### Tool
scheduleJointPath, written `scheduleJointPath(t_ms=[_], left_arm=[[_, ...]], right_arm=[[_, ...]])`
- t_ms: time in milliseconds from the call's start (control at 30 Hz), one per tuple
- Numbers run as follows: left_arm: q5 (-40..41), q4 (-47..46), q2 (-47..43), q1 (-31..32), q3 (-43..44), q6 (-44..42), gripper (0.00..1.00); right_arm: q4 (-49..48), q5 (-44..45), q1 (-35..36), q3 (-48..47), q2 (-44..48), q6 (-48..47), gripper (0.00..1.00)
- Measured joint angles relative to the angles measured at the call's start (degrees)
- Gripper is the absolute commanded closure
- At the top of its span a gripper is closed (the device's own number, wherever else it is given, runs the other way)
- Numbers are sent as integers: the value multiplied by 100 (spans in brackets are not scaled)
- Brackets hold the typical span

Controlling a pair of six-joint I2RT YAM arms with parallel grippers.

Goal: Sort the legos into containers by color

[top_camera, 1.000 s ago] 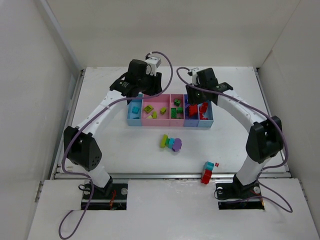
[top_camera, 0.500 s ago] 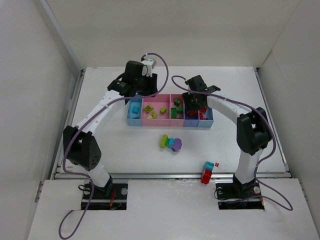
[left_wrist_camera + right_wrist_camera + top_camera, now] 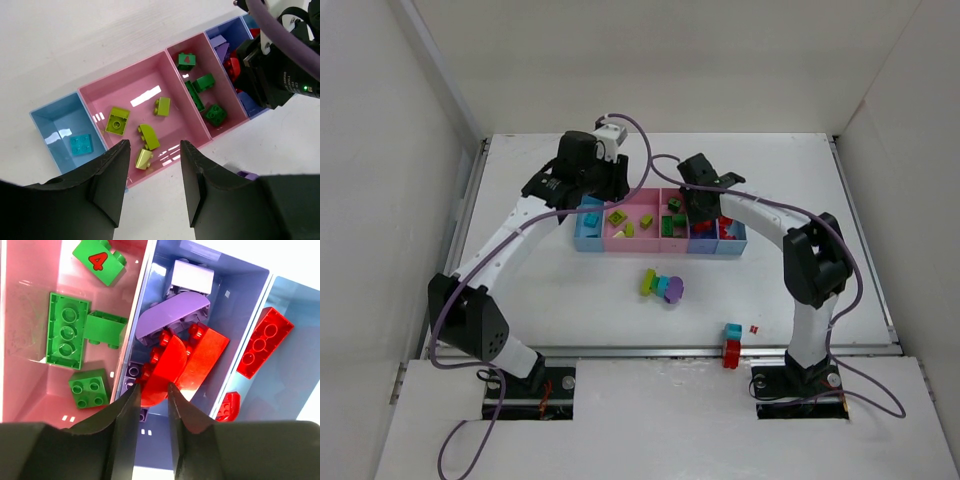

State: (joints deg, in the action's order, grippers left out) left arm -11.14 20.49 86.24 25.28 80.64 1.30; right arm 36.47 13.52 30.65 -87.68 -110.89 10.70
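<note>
right gripper (image 3: 152, 387) now lower over purple-blue bin (image 3: 235, 300) | jaws narrow at red rounded brick (image 3: 165, 370), grip unclear | left gripper (image 3: 154, 147) gaping, empty | green brick (image 3: 97, 261) reads "4"

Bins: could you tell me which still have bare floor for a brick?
Left blue bin: bare around its two cyan bricks. Wide pink bin: bare beyond its lime bricks. Purple-blue bin: crowded with red and purple pieces.
</note>
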Motion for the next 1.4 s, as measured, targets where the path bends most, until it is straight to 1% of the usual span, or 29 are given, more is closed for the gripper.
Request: scheduleJointPath(t_ms=[100, 167, 267, 300, 333, 467, 633, 767, 967, 1100, 1133, 1200, 1233, 1400], left_arm=[[0, -122, -68, 0, -68, 0, 58], [0, -190, -85, 0, -125, 2, 58], [0, -205, -96, 0, -201, -2, 58], [0, -212, -96, 0, -221, -2, 58], [0, -208, -96, 0, -232, -2, 58], [-24, -227, -109, 0, -243, -4, 58], [-44, -260, -190, 0, -334, -4, 58], [-44, -286, -214, 0, -413, -4, 57], [-46, -302, -221, 0, -428, -9, 57], [-46, -310, -243, 0, -428, -39, 57], [-46, -310, -251, 0, -428, -44, 57], [-46, -315, -256, 0, -435, -50, 57], [-46, -317, -258, 0, -446, -52, 57], [-46, -319, -264, 0, -511, -70, 57]], right_arm=[[-7, 2, 7, 2, 4, -83, 68], [0, 24, 17, 2, 15, -107, 64], [70, 173, 48, 0, 17, -55, 53], [131, 225, 57, -7, 17, -20, 45], [214, 286, 57, -13, 17, 31, 43], [466, 452, 61, -52, 17, 326, 42], [518, 535, 61, -76, 17, 673, 42], [538, 568, 61, -92, 11, 841, 29], [638, 728, 59, -540, -328, 898, 27], [601, 754, 55, -636, -466, 898, 34], [592, 752, 55, -636, -470, 898, 45], [575, 741, 48, -627, -490, 898, 56], [553, 748, 50, -619, -501, 920, 65], [501, 754, 48, -603, -501, 931, 75]])
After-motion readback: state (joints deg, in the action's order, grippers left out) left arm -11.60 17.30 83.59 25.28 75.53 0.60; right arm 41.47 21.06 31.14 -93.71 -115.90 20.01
